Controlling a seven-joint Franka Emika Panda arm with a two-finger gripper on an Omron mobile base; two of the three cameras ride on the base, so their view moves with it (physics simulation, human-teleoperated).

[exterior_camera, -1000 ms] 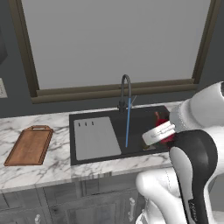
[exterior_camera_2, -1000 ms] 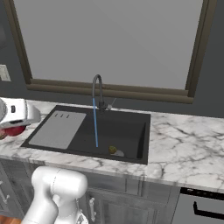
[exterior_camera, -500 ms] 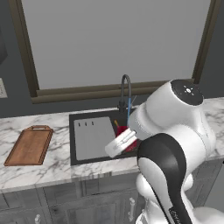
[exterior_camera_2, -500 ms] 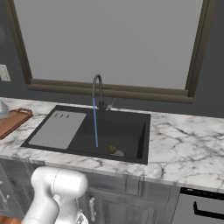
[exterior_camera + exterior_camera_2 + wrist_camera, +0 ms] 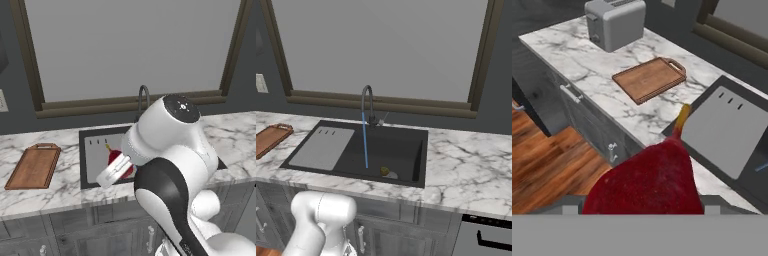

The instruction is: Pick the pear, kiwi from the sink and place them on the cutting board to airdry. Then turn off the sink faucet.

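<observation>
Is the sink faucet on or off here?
On. A blue stream falls from the sink faucet spout into the sink basin.

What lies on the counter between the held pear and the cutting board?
Hand view: bare marble counter lies between the pear and the cutting board.

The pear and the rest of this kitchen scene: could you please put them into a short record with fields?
pear: red, held in the hand, in front of the sink
kiwi: lying on the floor of the sink
cutting board: bare, on the counter left of the sink
sink faucet: running, blue stream falling into the basin
toaster: on the counter beyond the board
</observation>
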